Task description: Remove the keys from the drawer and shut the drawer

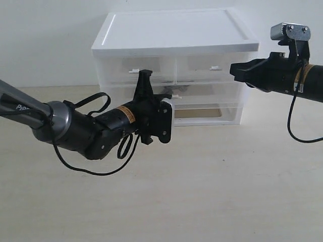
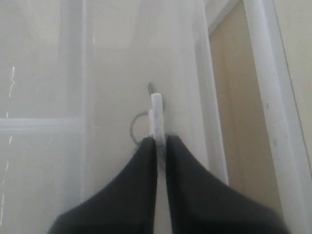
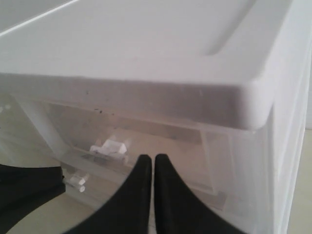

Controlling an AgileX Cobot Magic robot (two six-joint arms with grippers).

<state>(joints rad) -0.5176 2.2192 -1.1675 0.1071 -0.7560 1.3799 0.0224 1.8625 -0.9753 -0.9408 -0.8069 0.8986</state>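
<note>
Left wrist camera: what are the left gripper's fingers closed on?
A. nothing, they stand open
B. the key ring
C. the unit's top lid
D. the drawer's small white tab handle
D: the left gripper pinches the white tab handle on the front of the drawer.

- The white letters "PiP" stand on the grey tube of my left arm [image 1: 22, 107]; I cannot make out the rest of the word.
- An orange-yellow label [image 1: 127, 114] wraps the wrist behind my left gripper [image 2: 157, 140]; its dark print is too small to read.
- A similar band [image 1: 300, 78] circles my right arm [image 1: 272, 75], also unreadable.
</note>
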